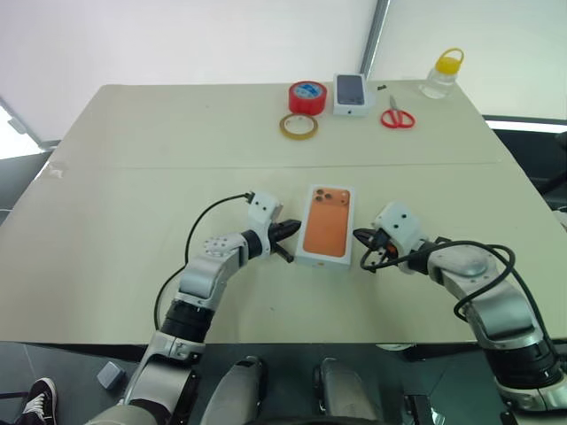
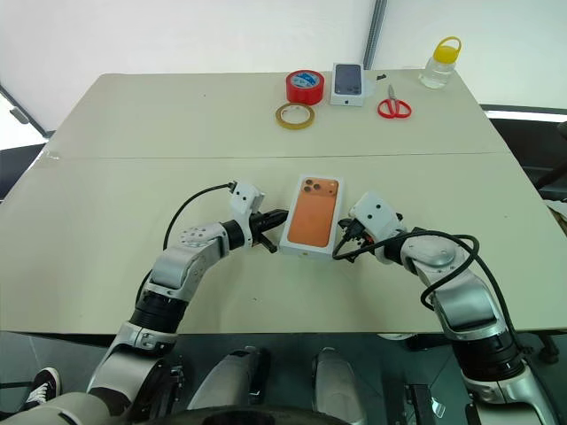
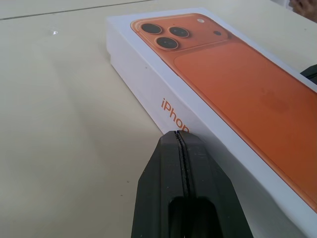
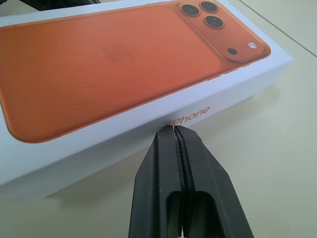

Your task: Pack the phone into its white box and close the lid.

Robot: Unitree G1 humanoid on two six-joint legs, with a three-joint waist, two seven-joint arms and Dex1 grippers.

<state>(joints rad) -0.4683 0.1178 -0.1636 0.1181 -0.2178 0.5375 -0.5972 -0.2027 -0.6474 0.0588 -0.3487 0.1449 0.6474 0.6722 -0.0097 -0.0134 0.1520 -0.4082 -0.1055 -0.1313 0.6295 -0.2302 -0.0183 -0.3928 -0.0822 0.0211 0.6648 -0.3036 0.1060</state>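
Two closed end effectors, left end effector [image 1: 285, 228], right end effector [image 1: 361, 237], flanking the lid [image 1: 326, 225]

White rectangular cardboard lid [image 1: 326, 226], orange phone with three-lens camera cluster printed on its top face, sits flat and fully seated, box closed. It lies between the two hands: left hand [image 1: 288, 232] with pinched tips at one long side wall, right hand [image 1: 361, 237] at the opposite long wall.
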